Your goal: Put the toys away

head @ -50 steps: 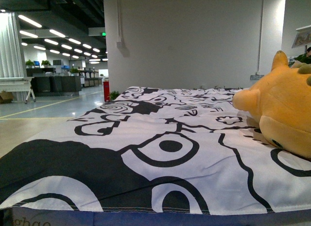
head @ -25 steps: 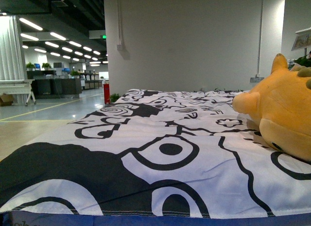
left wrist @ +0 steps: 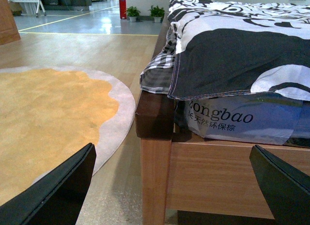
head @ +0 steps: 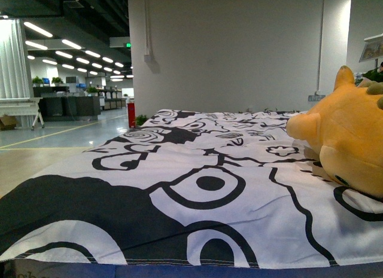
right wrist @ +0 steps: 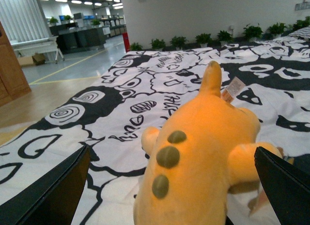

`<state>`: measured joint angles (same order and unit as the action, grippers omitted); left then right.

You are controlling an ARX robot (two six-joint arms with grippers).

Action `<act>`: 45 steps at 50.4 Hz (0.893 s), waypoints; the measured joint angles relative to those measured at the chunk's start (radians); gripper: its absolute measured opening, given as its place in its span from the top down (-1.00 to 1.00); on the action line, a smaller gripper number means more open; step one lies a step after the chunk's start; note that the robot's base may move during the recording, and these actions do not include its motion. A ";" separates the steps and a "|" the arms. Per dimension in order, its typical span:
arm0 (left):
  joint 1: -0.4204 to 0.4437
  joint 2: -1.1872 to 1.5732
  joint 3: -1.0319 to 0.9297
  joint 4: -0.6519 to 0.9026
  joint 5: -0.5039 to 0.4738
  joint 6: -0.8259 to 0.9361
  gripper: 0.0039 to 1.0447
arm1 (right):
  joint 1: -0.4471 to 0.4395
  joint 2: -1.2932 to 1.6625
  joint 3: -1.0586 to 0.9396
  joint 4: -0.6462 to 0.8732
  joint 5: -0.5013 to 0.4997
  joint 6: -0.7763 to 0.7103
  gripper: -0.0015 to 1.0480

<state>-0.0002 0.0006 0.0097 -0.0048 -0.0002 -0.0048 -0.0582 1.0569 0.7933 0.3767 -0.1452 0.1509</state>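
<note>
We see the toy [head: 350, 143] lying on the bed's black-and-white cover [head: 197, 182], on the bed's right side and closer to the near edge than to the far one. It is orange-yellow plush with a pointed fin on top. In the right wrist view three dull olive spots run down its back [right wrist: 203, 157]. A small orange and white tag [right wrist: 233, 88] sits beside the fin, and its print is too small for us to read.

The right end effector [right wrist: 172, 150] is spread wide. Its two dark fingers [right wrist: 53, 186] frame the toy without pinching it, and we cannot tell whether they touch it.

The left end effector [left wrist: 172, 150] is also spread and holds nothing. It is low, facing the bed's wooden corner [left wrist: 155, 123]. Below the cover's hem the mattress [left wrist: 232, 123] carries the letters "ongbao", the first letter being tucked under the cloth. Under them stands a line of Chinese characters, which we read as 天然环保棕. A round orange rug [left wrist: 48, 118] with a pale border lies on the floor beside the bed.
</note>
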 joint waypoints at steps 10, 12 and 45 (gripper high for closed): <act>0.000 0.000 0.000 0.000 0.000 0.000 -0.89 | 0.072 0.190 0.150 -0.026 0.090 -0.048 -0.99; 0.000 0.000 0.000 0.000 0.000 0.000 -0.89 | 0.082 0.220 0.172 -0.032 0.108 -0.054 -0.99; 0.000 0.000 0.000 0.000 0.000 0.000 -0.89 | 0.162 0.467 0.220 -0.049 0.236 -0.127 -0.99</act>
<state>-0.0002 0.0006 0.0097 -0.0048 -0.0002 -0.0048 0.1036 1.5238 1.0134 0.3279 0.0910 0.0242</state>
